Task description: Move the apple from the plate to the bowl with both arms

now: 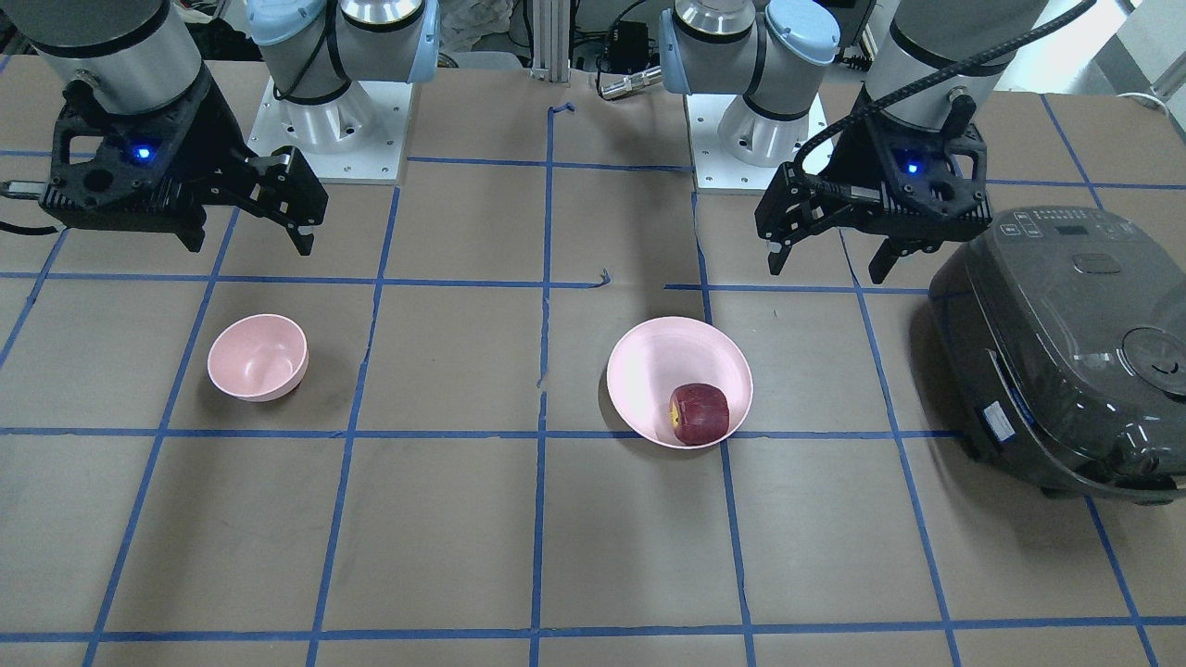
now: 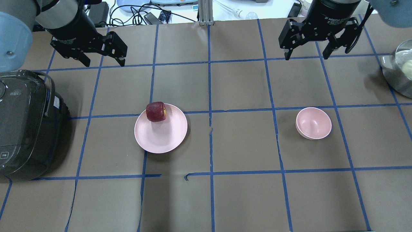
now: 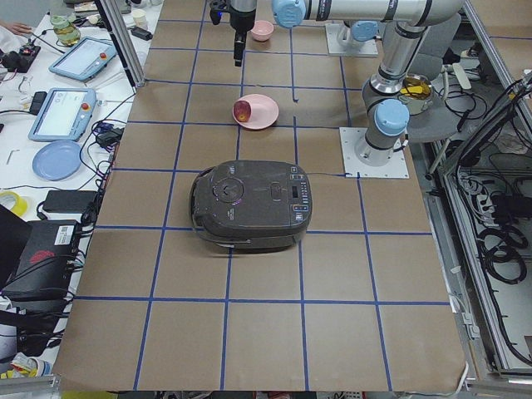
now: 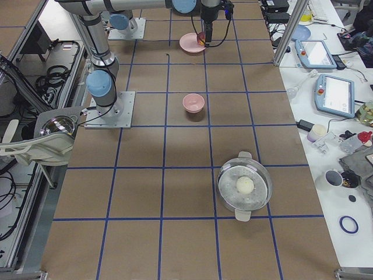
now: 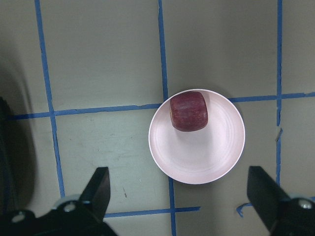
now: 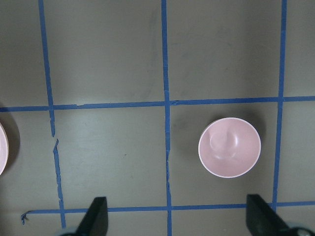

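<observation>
- Overhead exterior shows you the apple at the far edge of the plate; transfer not begun.
- Your left fingers and right fingers hang spread, empty.
- Bowl is empty: pick-up, hand-over, drop remain.

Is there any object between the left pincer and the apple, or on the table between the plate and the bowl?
Nothing visible stands in the way. The left pincer hangs open beyond the apple, which lies uncovered at the plate's rim. Only taped table lies between plate and bowl. The rice cooker sits off to the side.
</observation>
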Action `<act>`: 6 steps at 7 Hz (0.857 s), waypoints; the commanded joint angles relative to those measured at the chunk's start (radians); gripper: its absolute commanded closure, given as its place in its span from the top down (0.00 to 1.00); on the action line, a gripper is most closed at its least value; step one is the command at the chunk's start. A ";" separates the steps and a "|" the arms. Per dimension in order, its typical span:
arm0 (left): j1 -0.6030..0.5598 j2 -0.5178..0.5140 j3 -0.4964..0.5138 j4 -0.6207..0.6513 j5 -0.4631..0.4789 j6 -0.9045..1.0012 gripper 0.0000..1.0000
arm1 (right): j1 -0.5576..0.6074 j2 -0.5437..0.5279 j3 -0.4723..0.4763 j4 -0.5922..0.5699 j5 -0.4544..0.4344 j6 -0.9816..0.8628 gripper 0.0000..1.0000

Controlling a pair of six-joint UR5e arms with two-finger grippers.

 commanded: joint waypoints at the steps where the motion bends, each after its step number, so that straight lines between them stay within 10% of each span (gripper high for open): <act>1: 0.000 0.001 -0.007 0.001 0.001 0.001 1.00 | 0.001 0.000 0.000 0.002 0.000 0.000 1.00; 6: -0.012 -0.017 -0.047 0.015 -0.007 -0.010 1.00 | 0.000 0.000 0.000 0.002 -0.003 0.000 1.00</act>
